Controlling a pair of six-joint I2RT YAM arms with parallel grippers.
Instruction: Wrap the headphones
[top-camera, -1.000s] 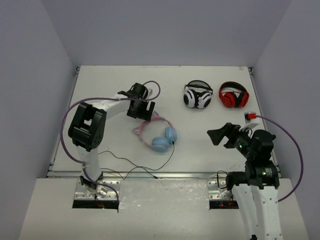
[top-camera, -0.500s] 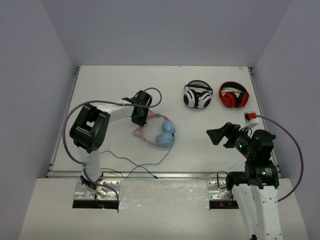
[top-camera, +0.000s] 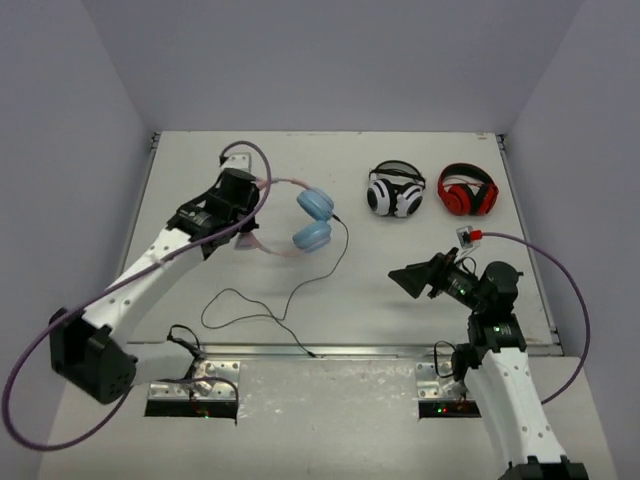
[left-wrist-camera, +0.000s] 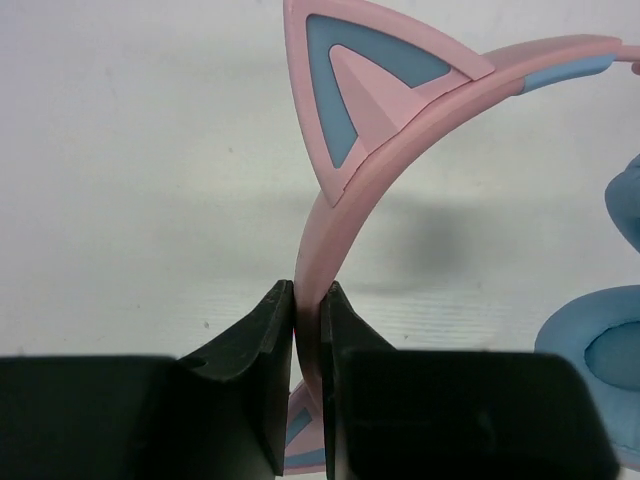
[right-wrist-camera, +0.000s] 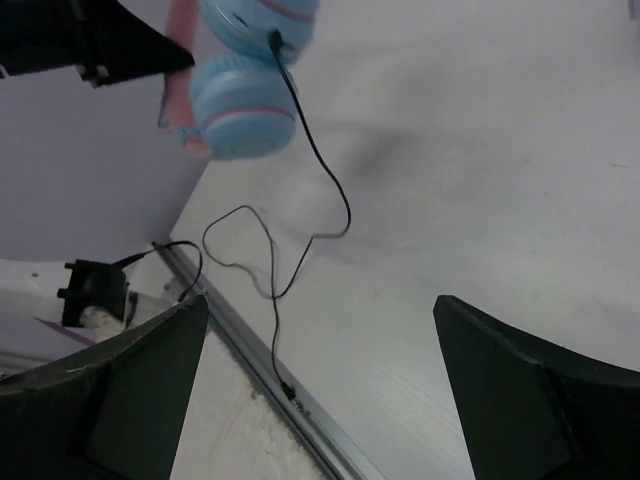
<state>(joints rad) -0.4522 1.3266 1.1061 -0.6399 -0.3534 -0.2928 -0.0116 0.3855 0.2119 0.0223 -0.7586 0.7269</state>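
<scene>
My left gripper (left-wrist-camera: 308, 300) clamped on pink headband (left-wrist-camera: 345, 220) of headphones (top-camera: 310, 220), lifted, near table (top-camera: 420, 160) centre, toward 10 o'clock. At 4 o'clock my right gripper (top-camera: 412, 280) gapes empty. Loose cable (top-camera: 290, 300) trails toward 6 o'clock edge. No winding done; whole wrap left.

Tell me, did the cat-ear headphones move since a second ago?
Yes. The headphones, pinched by the left gripper, went toward the table's far edge in the top view. They are now nearly level with the white-and-black headphones, which stayed put.
</scene>
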